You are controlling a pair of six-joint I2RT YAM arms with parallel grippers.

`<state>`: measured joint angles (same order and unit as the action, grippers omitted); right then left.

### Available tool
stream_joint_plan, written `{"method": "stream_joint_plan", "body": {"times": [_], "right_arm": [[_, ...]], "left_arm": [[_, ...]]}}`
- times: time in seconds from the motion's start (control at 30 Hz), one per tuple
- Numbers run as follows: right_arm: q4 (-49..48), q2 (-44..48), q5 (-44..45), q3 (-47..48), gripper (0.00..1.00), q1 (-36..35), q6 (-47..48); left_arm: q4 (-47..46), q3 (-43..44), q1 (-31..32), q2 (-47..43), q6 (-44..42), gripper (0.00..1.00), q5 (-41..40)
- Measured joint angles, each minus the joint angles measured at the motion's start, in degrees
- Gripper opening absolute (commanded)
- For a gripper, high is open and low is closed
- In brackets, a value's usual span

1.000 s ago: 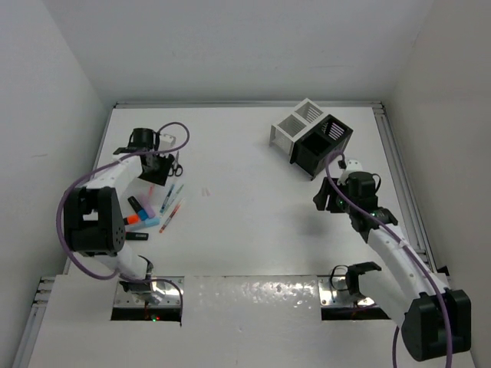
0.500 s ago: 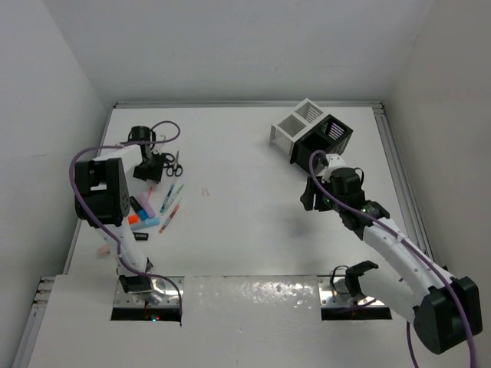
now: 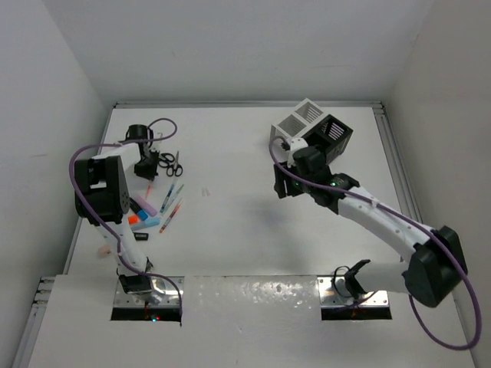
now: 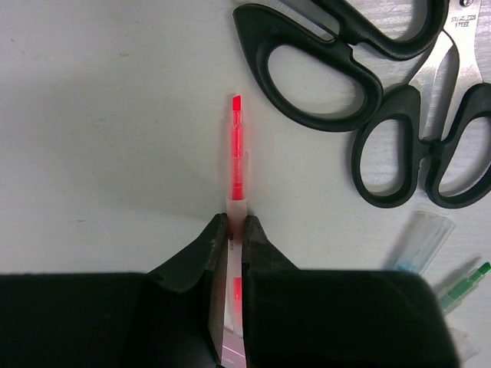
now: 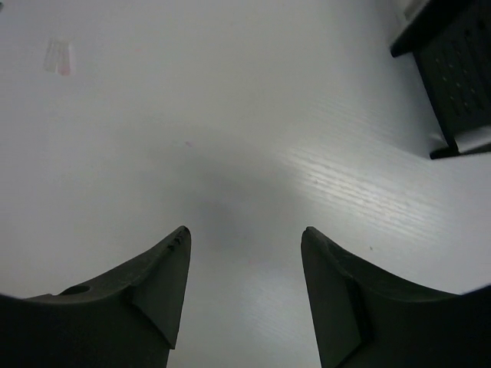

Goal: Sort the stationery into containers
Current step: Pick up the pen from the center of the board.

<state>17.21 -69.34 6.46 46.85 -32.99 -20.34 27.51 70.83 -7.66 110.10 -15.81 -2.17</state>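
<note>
1. The orange highlighter [image 3: 133, 218], blue highlighter [image 3: 149, 223] and purple highlighter [image 3: 147, 205] lie on the desk [image 3: 230, 230]. They sit on the near side of the scissors [image 3: 170, 161], well apart from them.
2. Thin coloured pens [image 3: 170, 207] lie between these highlighters and the scissors.
3. The left tool [image 4: 236, 222] is closed on a red pen [image 4: 237, 146]. Both fingers press the barrel. The pen lies flat on the desk, just beside the scissors' black handles without touching them. Its red end projects beyond the fingertips.
4. The scissors lie flat, with the handle loops toward the red pen.
5. The right tool [image 5: 245, 234] is open and grips nothing. It hangs over bare desk, well apart from the scissors.
6. The black box [image 3: 326, 142] and white box [image 3: 295, 123] stand joined beyond the right tool, the farthest items from the scissors.
</note>
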Motion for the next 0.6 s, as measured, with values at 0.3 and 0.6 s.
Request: {"method": "stream_joint_plan", "body": {"times": [0.3,0.6], "right_arm": [[3.98,-30.38,-4.11,29.18,0.47,-7.34,-2.1],[12.13,-62.01,-7.69,60.63,0.34,-12.68,-3.32]], "left_arm": [[5.18,4.28,-1.27,-4.59,3.69,0.0,1.36],[3.72,8.74,-2.51,-25.57,5.81,0.0,1.36]]}}
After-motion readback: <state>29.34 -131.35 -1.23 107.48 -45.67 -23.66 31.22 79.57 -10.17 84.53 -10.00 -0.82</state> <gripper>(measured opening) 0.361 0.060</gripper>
